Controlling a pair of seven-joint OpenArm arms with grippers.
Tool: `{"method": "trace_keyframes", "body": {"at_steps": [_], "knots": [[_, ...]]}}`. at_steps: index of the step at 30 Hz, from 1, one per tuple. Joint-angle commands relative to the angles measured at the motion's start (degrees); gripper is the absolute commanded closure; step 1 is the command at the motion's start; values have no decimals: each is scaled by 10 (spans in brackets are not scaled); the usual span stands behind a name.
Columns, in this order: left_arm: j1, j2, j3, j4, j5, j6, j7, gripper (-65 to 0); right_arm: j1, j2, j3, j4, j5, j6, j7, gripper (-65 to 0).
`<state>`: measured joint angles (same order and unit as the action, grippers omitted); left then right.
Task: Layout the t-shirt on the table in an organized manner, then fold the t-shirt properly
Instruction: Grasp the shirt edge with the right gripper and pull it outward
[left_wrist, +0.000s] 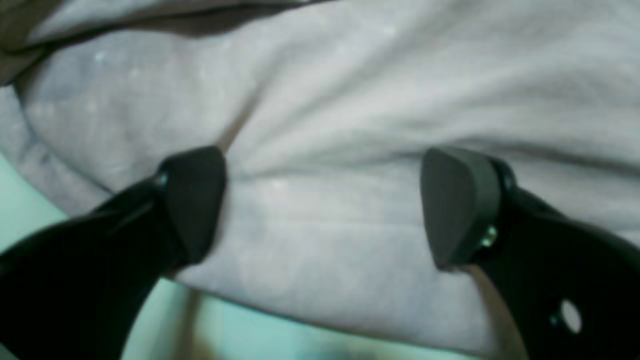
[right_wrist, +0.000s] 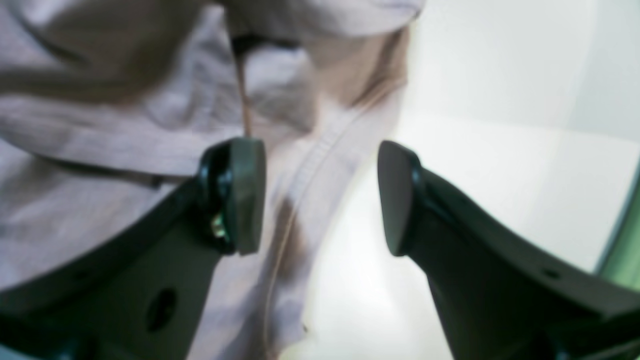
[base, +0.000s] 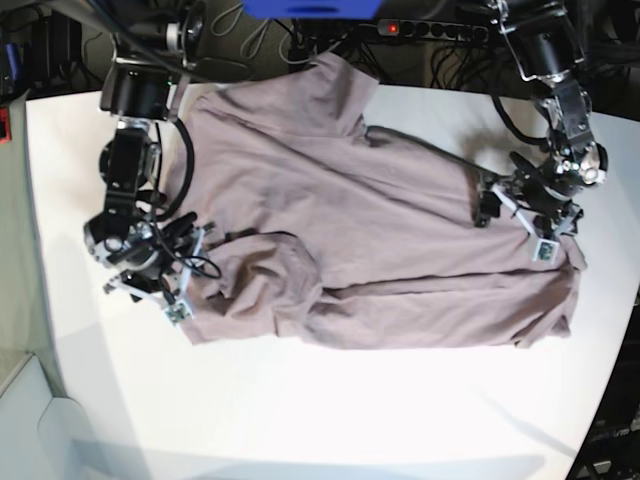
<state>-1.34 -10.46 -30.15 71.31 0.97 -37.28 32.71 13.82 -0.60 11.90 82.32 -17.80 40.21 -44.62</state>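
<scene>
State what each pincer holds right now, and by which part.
Nothing is held. The left pincer stands open over the wrinkly mauve-pink cotton t-shirt; the right pincer is open, straddling its hemmed edge on the white table.

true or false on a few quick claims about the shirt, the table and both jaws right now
1. The t-shirt lies neatly folded in a square. False: it is spread out and wrinkled, bunched near one end.
2. The left gripper has its jaws open over the cloth. True.
3. The right gripper is clamped shut on a sleeve. False: its jaws stand apart at the shirt's edge.
4. The table is white. True.
5. Two shirts are on the table. False: only one.
</scene>
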Motion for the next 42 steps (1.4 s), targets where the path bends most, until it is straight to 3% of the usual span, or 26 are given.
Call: {"method": "trace_keyframes", "body": {"at_steps": [1, 8, 20, 23, 27, 35, 42], "knots": [[11, -3, -2, -5, 30, 7, 55, -603, 9, -13, -3, 6, 6, -2, 11, -359], [11, 0, -2, -5, 30, 7, 57, -603, -7, -51, -3, -1, 6, -2, 44, -359], [7, 0, 0, -5, 30, 7, 57, -602, -9, -46, -1, -64, 6, -2, 98, -351], [7, 1, 0, -5, 30, 7, 57, -602, -10, -46, -3, -64, 6, -2, 106, -258], [6, 1, 0, -5, 30, 7, 57, -602, -7, -46, -3, -61, 6, -2, 109, 0], [6, 2, 1, -5, 30, 7, 58, -602, 49, -46, -4, -59, 6, -2, 108, 0], [11, 10, 0, -5, 30, 7, 60, -602, 163, -48, -3, -70, 6, -2, 110, 0]]}}
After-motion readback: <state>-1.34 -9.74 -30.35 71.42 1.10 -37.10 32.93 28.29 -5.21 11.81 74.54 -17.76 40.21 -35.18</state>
